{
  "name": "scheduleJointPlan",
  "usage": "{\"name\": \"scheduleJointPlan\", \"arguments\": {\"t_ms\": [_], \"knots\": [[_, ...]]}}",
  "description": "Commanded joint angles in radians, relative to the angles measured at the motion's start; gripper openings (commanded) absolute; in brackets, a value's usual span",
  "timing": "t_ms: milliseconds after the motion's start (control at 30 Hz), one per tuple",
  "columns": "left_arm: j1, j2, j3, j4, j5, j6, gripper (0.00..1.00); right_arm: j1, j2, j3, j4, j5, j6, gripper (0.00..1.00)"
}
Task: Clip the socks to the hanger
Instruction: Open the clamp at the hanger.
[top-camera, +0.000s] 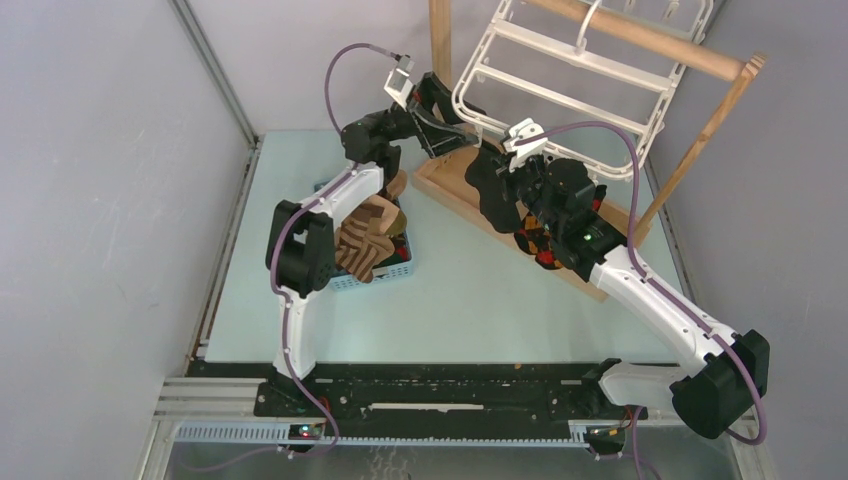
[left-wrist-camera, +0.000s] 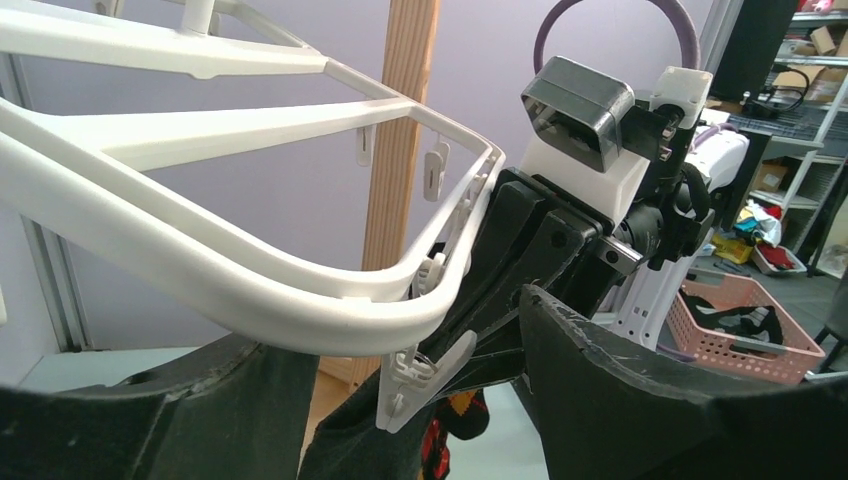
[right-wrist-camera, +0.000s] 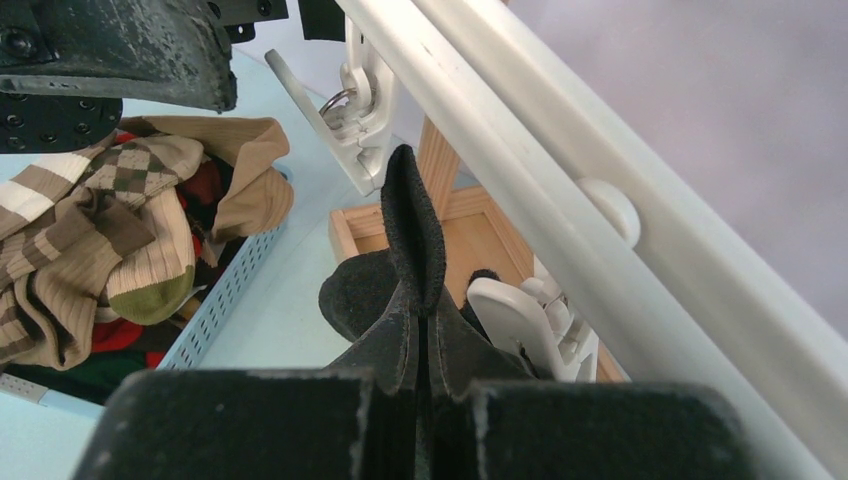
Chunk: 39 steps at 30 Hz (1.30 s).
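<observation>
The white hanger (top-camera: 570, 65) hangs tilted from a wooden rail (top-camera: 640, 40). My right gripper (right-wrist-camera: 425, 320) is shut on a black sock (right-wrist-camera: 410, 220), holding its edge up to the mouth of a white clip (right-wrist-camera: 360, 135) at the frame's lower corner. Whether the clip bites the sock I cannot tell. My left gripper (left-wrist-camera: 405, 375) stands open with that clip (left-wrist-camera: 425, 375) between its fingers, the black sock (left-wrist-camera: 350, 440) hanging below. An argyle sock (left-wrist-camera: 465, 410) hangs behind it. From above, the left gripper (top-camera: 450, 135) and right gripper (top-camera: 510, 175) meet at this corner.
A blue basket (top-camera: 385, 275) with brown striped socks (top-camera: 362, 240) sits under the left arm. The wooden stand's base (top-camera: 450, 185) and upright post (left-wrist-camera: 400, 130) are right behind the clip. A second clip (right-wrist-camera: 520, 320) hangs beside the right fingers. Grey walls enclose the table.
</observation>
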Motion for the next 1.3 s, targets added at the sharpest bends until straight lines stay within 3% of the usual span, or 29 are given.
{"name": "scheduleJointPlan", "arguments": {"t_ms": [0, 167, 933, 1267], "knots": [[-0.005, -0.041, -0.013, 0.037, 0.019, -0.021, 0.76, -0.010, -0.034, -0.001, 0.013, -0.001, 0.010, 0.00], [-0.005, -0.032, -0.015, 0.038, 0.027, -0.021, 0.80, -0.009, -0.033, -0.001, 0.013, -0.004, 0.010, 0.00], [-0.004, -0.002, -0.021, 0.038, 0.048, -0.020, 0.80, -0.010, -0.029, -0.002, 0.014, -0.006, 0.005, 0.00], [-0.006, -0.005, -0.020, 0.037, 0.036, -0.023, 0.72, -0.010, -0.029, -0.001, 0.013, -0.006, 0.005, 0.00]]}}
